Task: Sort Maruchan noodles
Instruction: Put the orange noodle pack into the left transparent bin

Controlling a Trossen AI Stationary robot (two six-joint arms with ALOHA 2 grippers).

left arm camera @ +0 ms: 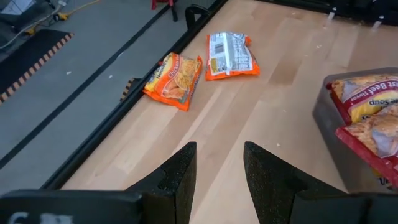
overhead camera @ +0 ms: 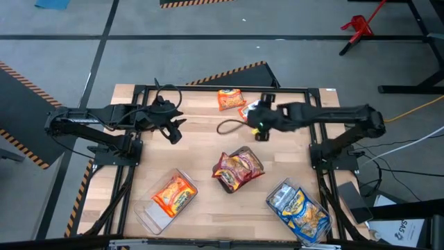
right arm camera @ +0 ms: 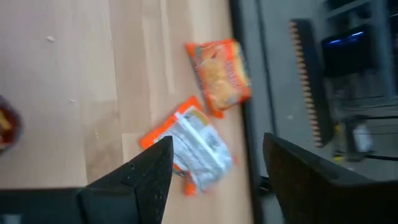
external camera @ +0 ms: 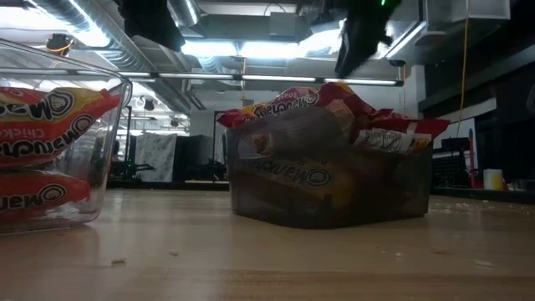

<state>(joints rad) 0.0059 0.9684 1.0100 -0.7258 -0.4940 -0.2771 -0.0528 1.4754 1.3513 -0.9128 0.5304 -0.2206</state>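
While the right gripper [overhead camera: 258, 129] is held open and empty above the far part of the bench [overhead camera: 201, 149], two orange noodle packets [overhead camera: 229, 98] are seen just beyond it, near the far edge: one face up [right arm camera: 225, 73], the other face down [right arm camera: 196, 146], lying just beside each other. In the right wrist view the face-down packet is partly hidden by a finger. The left gripper [overhead camera: 173, 132] is held over the far left part of the bench, its fingers [left arm camera: 176, 179] parted with nothing between them. Dark red packets are heaped in a dark grey tray [overhead camera: 223, 182] at the middle of the bench, orange ones in a tray [overhead camera: 143, 214] at the near left corner, and blue-and-white ones in a tray [overhead camera: 275, 188] at the near right corner. The bench is of pale wood in a black frame. Ceiling strip lights are seen beyond it in the low view.
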